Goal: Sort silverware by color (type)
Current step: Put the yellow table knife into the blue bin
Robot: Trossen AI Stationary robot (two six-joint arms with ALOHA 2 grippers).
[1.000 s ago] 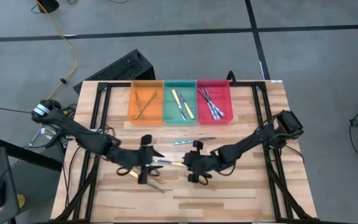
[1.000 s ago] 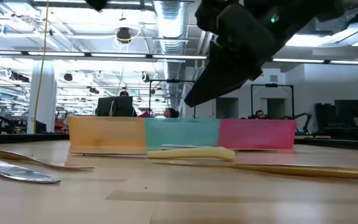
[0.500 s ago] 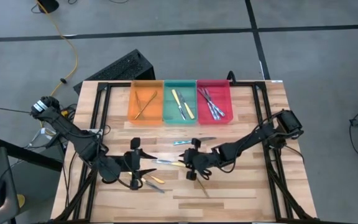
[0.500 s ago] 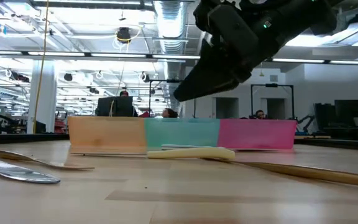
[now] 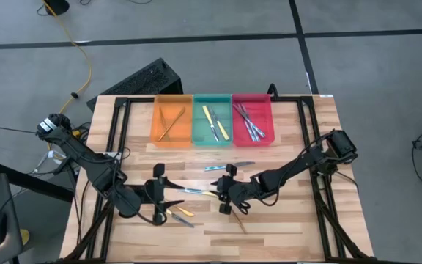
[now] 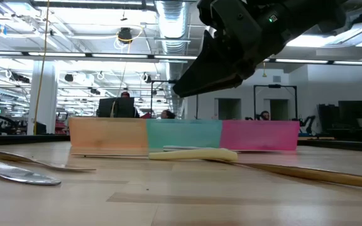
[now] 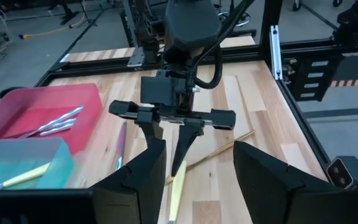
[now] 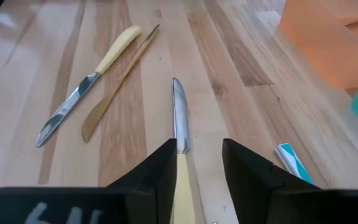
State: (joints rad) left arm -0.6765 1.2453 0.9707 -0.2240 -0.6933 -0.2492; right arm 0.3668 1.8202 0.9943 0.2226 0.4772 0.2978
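A yellow-handled knife (image 8: 177,127) lies on the wooden counter (image 5: 284,220) just below the frame's centre in the high view, between the two grippers; in the right wrist view its silver blade points away from the camera and its pale handle runs back into the gap between the right gripper (image 8: 194,163)'s fingers (image 8: 157,167), which stand narrowly apart on either side of it, though whether they touch it I cannot tell. In the left wrist view the same handle shows between the left gripper (image 7: 194,165)'s widely spread fingers (image 7: 143,177), with the right gripper facing it close ahead. To the lower left of centre in the high view, a second yellow-handled knife (image 8: 86,84) and a bronze-gold utensil (image 8: 118,84) lie side by side near the left gripper (image 5: 168,199). A thin bronze-gold piece (image 5: 238,220) lies at a slant just below the right gripper (image 5: 229,199), and a bluish-handled utensil (image 5: 228,166) lies just above it. Toward the top of the frame three trays stand in a row, touching: the orange tray (image 5: 154,117) holds bronze-gold pieces, the green tray (image 5: 198,132) holds yellow-handled ones, and the red tray (image 5: 269,110) holds silver ones with bluish handles.
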